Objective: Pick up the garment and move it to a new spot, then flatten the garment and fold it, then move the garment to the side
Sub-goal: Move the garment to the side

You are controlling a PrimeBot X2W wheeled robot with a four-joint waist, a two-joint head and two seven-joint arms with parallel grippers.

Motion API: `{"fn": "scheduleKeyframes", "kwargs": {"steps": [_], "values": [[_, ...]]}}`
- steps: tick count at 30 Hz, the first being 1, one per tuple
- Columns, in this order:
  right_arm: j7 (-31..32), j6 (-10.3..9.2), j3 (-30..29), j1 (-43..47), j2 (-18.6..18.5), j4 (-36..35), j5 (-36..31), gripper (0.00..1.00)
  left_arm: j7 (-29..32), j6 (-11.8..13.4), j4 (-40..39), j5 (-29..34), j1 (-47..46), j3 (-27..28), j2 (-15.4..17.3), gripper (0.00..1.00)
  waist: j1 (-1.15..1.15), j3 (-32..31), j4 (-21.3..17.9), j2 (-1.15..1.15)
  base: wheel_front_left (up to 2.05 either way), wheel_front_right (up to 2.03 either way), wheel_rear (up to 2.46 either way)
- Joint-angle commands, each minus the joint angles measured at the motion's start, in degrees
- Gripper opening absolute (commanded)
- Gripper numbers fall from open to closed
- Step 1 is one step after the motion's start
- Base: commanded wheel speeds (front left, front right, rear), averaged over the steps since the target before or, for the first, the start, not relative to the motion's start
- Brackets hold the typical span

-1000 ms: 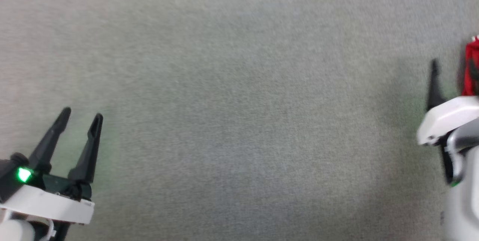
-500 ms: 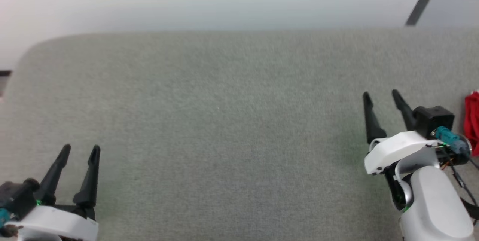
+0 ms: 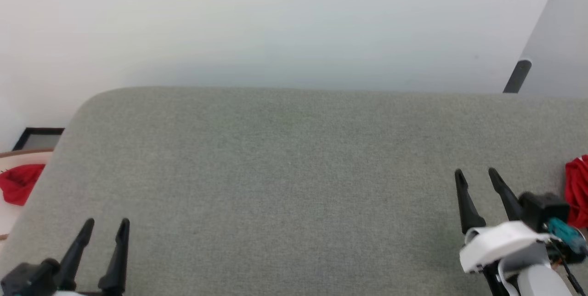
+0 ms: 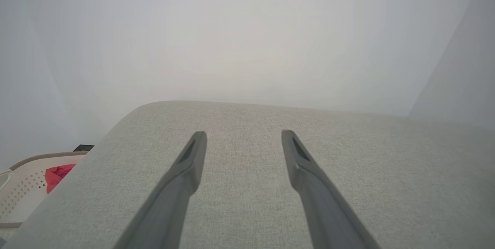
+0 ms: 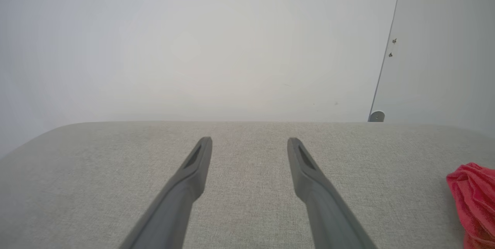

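Item: garment (image 3: 578, 192), red, at the right edge of the grey padded surface (image 3: 294, 185), mostly cropped and rumpled. We cannot judge whether it is folded or awaiting pickup.
Right gripper (image 3: 475, 173): near it, jaws spread, empty.
Left gripper (image 3: 107, 222): well apart, likewise released.
Basket (image 4: 19, 198): holds another red cloth (image 4: 58, 173).
Writing: none legible.

I count two grippers, the left gripper (image 3: 107, 221) and the right gripper (image 3: 475, 172), with two dark fingers (image 4: 185, 175) apiece. Two red pieces of cloth: the garment (image 3: 578, 190) and a red cloth (image 3: 18, 185). One pale basket (image 4: 19, 193), one grey cushion (image 3: 294, 172), one dark post (image 3: 517, 76).
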Motion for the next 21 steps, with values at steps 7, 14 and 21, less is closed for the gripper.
{"fn": "scheduleKeyframes", "kwargs": {"steps": [7,14,21], "values": [[1.7,-0.07,-1.1,8.7,-1.6,-8.1,1.8,1.0,0.0,0.1,-3.2,1.7,4.9,1.4,-1.3,1.0,0.0,-2.0,1.3,0.0,0.0,0.0,0.0],[3.0,-0.07,-3.5,15.6,-0.5,-16.0,1.0,1.0,0.0,0.1,-6.1,2.4,8.6,3.3,-2.7,1.0,0.0,-2.1,1.3,0.0,0.0,0.0,0.0],[3.5,-0.07,-4.2,18.5,0.8,-20.2,-0.3,1.0,0.0,0.1,-7.8,2.6,10.2,4.0,-3.4,1.0,0.0,-1.6,1.3,0.0,0.0,0.0,0.0]]}}
